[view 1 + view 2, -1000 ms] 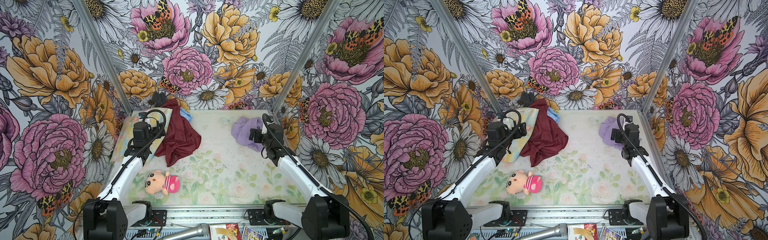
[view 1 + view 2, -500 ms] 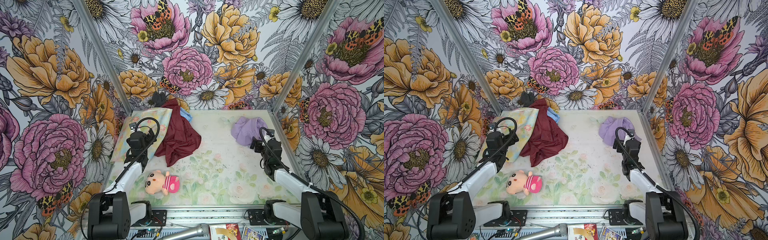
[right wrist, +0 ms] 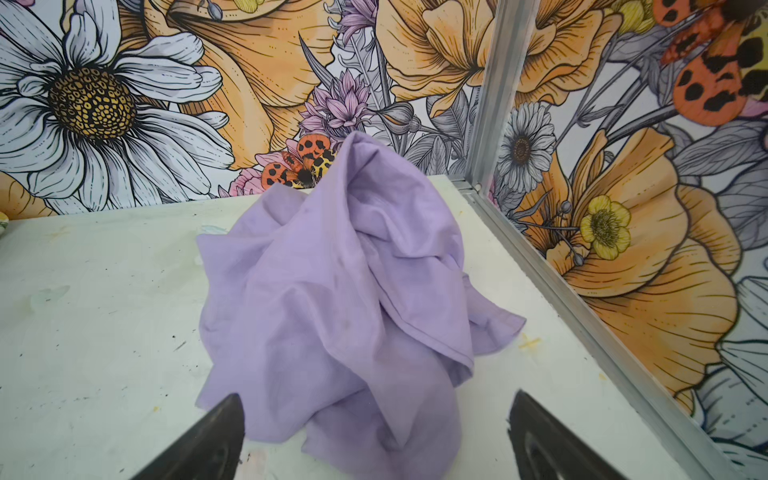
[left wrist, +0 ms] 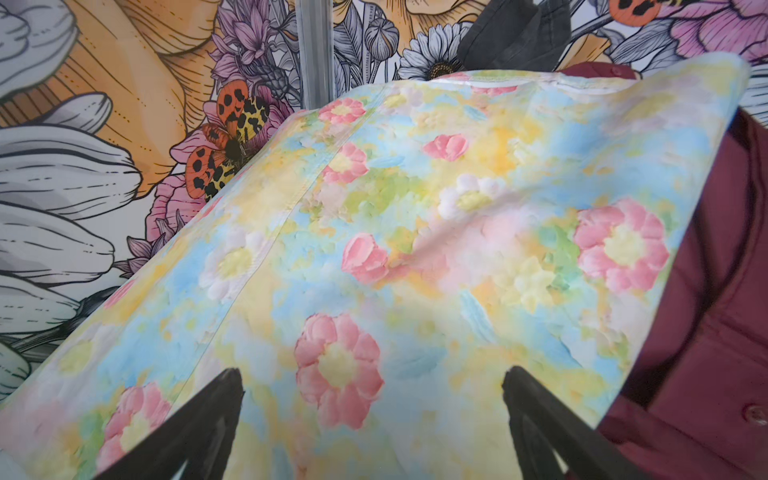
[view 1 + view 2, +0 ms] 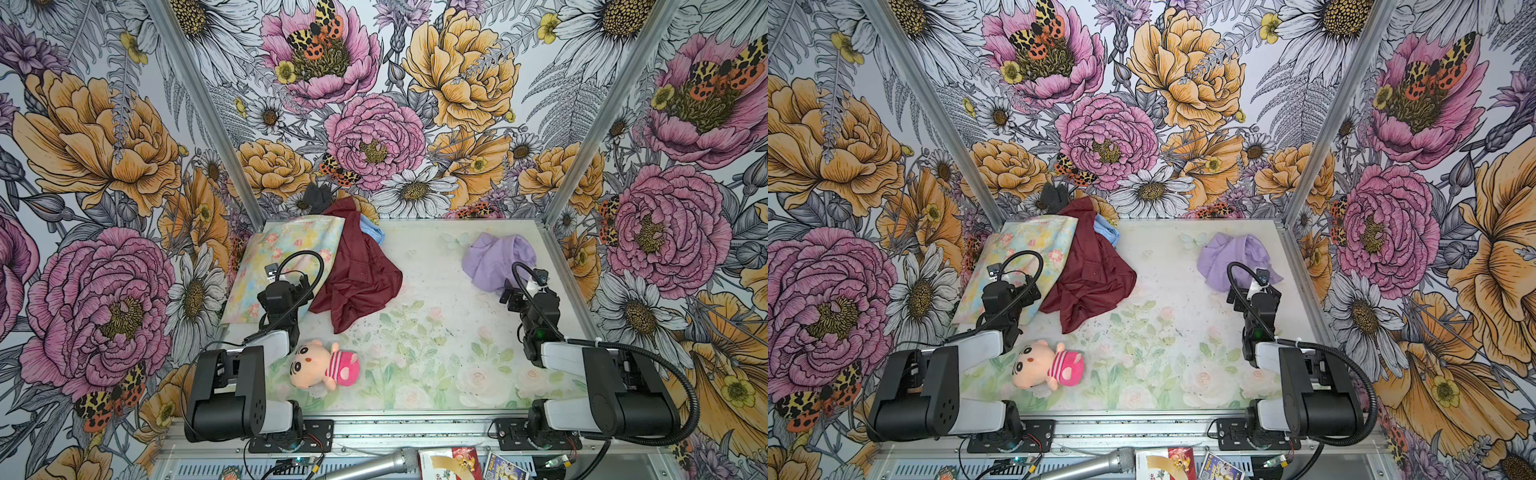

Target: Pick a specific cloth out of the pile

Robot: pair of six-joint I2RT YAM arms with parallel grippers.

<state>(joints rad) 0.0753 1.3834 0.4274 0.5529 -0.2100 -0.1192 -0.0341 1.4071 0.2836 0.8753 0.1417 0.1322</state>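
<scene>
Right gripper [image 3: 376,397]: jaws spread wide, nothing pinched. Its fingertips sit just short of the near edge of the cloth [image 3: 332,291]; contact cannot be judged.
Left gripper [image 4: 372,376]: jaws likewise spread and empty, poised over the floral-print sheet [image 4: 415,249].

Top views, 12 o'clock = far wall:
- 7 o'clock, nearest: pink-striped plush doll [image 5: 322,365] lies on its side on the table [image 5: 436,291], touching no fabric.
- 9 and 3 o'clock: left and right arms are folded low, grippers pointing toward the far wall.
- 10 to 11 o'clock: the pile [image 5: 332,257]. The floral-print sheet lies flat against the left wall. The dark maroon cloth [image 5: 357,282] comes out from under the sheet's right edge and spills toward the centre. A light blue cloth [image 5: 372,232] peeks out behind the maroon. A dark grey fabric [image 5: 318,197] leans on the far wall, farthest back.
- 1 o'clock: the cloth, pale lavender, lies crumpled alone near the far right corner. It is well apart from the pile and just beyond the right gripper.
</scene>
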